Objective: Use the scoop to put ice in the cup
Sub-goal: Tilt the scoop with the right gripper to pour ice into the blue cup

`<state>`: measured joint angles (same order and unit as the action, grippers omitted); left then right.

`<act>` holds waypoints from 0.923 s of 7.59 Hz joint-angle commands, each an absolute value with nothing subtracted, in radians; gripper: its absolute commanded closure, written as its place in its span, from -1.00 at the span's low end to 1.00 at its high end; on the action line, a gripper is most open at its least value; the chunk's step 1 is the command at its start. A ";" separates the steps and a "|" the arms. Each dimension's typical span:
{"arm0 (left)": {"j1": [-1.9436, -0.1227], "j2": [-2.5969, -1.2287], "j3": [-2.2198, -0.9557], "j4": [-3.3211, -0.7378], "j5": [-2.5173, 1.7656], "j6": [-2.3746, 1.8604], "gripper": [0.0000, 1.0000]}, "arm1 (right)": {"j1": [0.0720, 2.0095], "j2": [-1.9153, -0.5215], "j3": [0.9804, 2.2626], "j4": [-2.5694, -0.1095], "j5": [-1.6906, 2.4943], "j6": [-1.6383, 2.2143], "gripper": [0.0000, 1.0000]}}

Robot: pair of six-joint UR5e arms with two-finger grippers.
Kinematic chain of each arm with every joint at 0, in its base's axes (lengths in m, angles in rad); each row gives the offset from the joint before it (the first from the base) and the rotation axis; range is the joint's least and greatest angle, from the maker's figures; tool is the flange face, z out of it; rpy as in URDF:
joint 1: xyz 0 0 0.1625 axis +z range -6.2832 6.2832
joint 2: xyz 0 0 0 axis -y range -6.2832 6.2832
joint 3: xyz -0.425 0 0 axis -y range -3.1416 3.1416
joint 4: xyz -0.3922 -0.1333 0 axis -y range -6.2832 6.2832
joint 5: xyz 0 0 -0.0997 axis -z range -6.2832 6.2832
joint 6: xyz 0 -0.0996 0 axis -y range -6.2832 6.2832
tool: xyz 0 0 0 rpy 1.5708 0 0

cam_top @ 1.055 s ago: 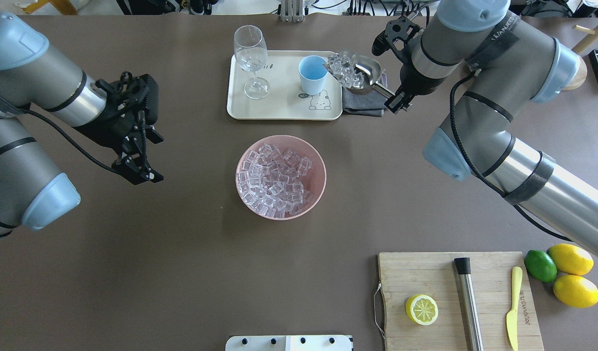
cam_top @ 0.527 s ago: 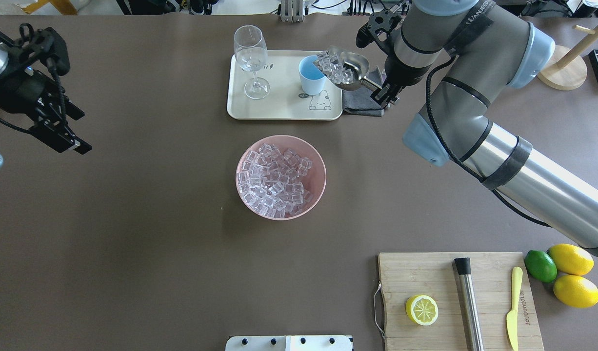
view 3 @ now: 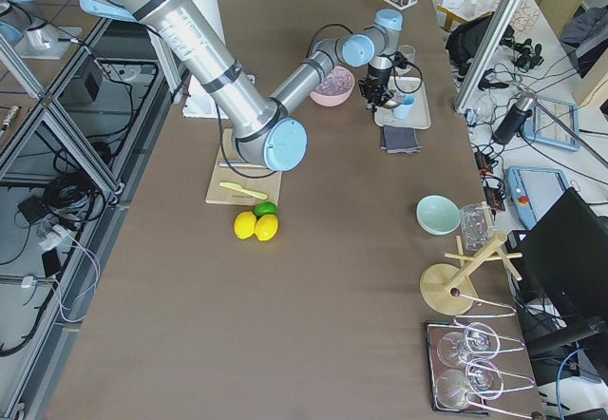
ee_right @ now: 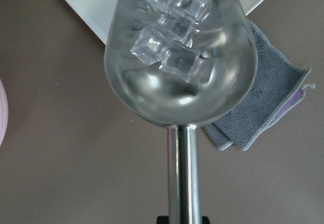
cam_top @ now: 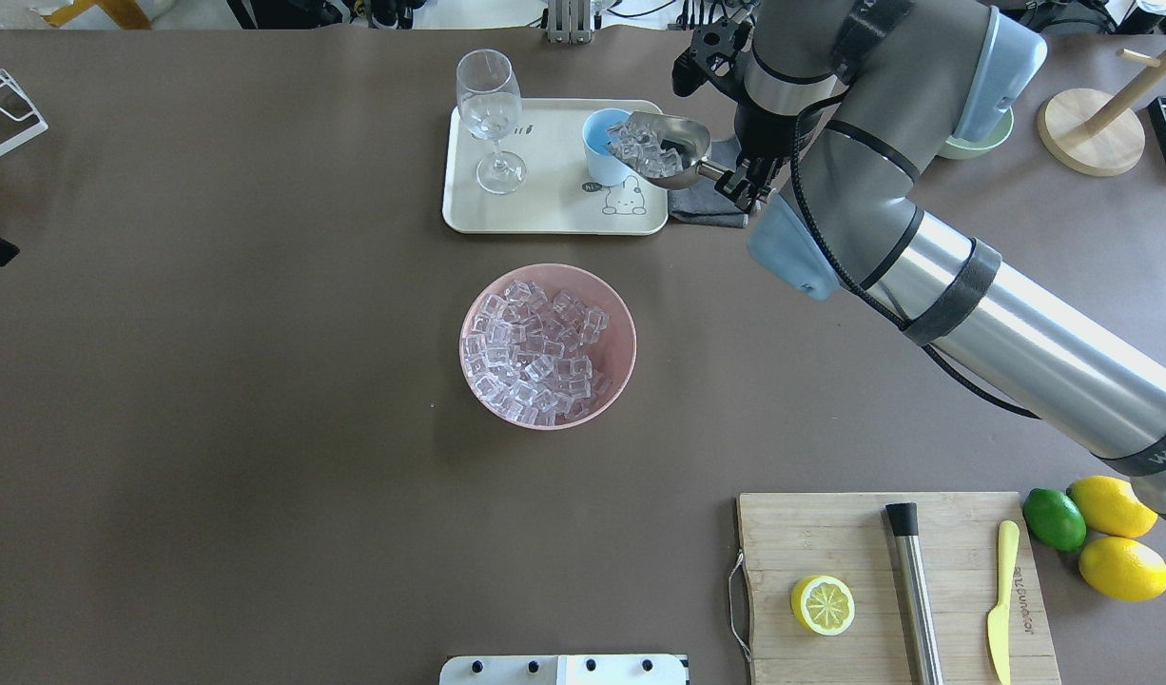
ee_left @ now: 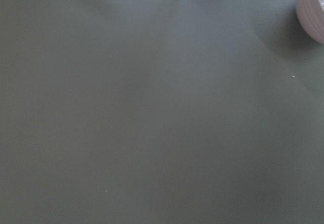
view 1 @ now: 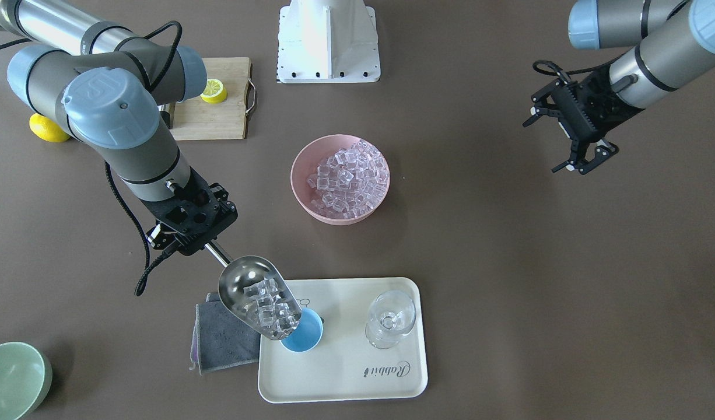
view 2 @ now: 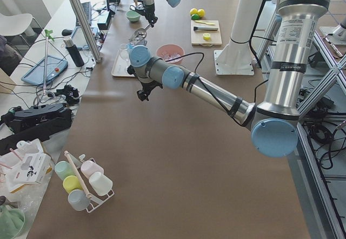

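Observation:
My right gripper (view 1: 201, 234) is shut on the short handle of the steel scoop (view 1: 251, 289). The scoop also shows in the overhead view (cam_top: 676, 145) and the right wrist view (ee_right: 179, 82). It holds several clear ice cubes (view 1: 271, 308), crowded toward its open front end. That end hangs over the rim of the light-blue cup (view 1: 306, 337), which stands on the white tray (view 1: 346, 379). A pink bowl (view 1: 304, 201) full of ice (cam_top: 535, 347) sits mid-table. My left gripper (view 1: 589, 160) is open and empty, far off to the side above bare table.
A stemmed glass (cam_top: 489, 114) stands on the tray beside the cup. A grey cloth (cam_top: 709, 205) lies under the scoop handle. A cutting board (cam_top: 830, 533) holds a lemon half, a steel rod and a yellow knife. A pale green bowl (view 1: 13, 379) is nearby.
My right arm has carried the scoop left until its front end is over the cup. My left arm has pulled back left, almost out of the overhead view.

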<state>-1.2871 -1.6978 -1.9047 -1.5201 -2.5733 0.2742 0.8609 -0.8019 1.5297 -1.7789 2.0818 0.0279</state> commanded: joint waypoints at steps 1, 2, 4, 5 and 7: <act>-1.434 -1.628 -1.849 -1.516 -2.577 0.268 -0.99 | 0.874 -0.761 1.525 -1.891 2.089 -0.041 1.00; -1.497 -1.614 -1.817 -1.516 -2.574 0.268 -0.99 | 0.882 -0.747 1.523 -1.925 2.089 -0.063 1.00; -1.566 -1.564 -1.775 -1.516 -2.571 0.268 -0.99 | 0.893 -0.723 1.490 -1.934 2.088 -0.075 1.00; -1.575 -1.524 -1.752 -1.516 -2.569 0.270 -0.99 | 0.902 -0.700 1.462 -1.943 2.088 -0.086 1.00; -1.606 -1.509 -1.747 -1.516 -2.458 0.268 -0.99 | 0.905 -0.666 1.419 -1.963 2.086 -0.107 1.00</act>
